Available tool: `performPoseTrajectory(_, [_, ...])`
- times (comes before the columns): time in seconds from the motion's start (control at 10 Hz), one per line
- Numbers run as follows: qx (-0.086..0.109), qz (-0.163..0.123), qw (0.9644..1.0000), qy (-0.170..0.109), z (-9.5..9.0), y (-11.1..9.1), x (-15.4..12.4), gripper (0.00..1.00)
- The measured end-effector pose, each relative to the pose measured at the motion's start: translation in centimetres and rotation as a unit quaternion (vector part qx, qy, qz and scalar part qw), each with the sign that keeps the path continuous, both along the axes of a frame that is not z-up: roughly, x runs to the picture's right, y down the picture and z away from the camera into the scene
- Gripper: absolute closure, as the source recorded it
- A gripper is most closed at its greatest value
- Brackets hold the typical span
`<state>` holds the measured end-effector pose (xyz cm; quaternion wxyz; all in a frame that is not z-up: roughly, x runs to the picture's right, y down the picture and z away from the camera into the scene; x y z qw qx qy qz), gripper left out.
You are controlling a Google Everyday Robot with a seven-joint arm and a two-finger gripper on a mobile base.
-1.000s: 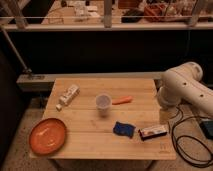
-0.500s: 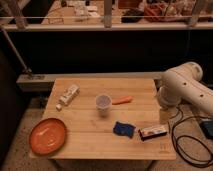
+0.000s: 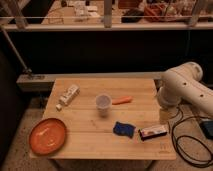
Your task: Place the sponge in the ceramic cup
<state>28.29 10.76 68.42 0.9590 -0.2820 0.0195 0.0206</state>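
Camera view: wooden table (image 3: 90, 145), seen from above and in front, dim light. The cup (image 3: 103, 103), pale and whitish, stands upright near the table's middle, mouth up; inside not readable. The sponge (image 3: 123, 129), a dark-blue pad, lies flat on the table in front of the cup and a bit to its right, near it but not touching. Just right of the sponge is a black-and-white packet (image 3: 153, 131), flat, long side running slightly uphill to the right, with a small gap between the two. An orange stick (image 3: 122, 100) lies just right of the cup, apart from it. A white tube (image 3: 68, 95) lies on its side at the back left, angled. An orange plate (image 3: 47, 136) sits at the front left corner, well apart from the cup and sponge.

The white arm (image 3: 182, 87) is bent over the right edge of the table, clear of everything on it. The gripper sits somewhere at the arm's lower end by that right edge and can't be picked out there. Its fingers are spread apart and hold nothing; the sponge is untouched on the table. A black cable (image 3: 187, 145) loops on the floor right of the table. A ledge (image 3: 105, 25) with clutter runs across the back.
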Motion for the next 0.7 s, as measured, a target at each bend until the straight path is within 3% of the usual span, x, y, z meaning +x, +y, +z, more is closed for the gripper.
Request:
performPoseTrajectory(0.4, [-0.002, -0.005, 1.0000, 0.000, 0.0, 0.2, -0.2, 0.20])
performPoseTrajectory(0.7, [-0.007, -0.032, 0.9994, -0.008, 0.1, 0.5, -3.6, 0.20])
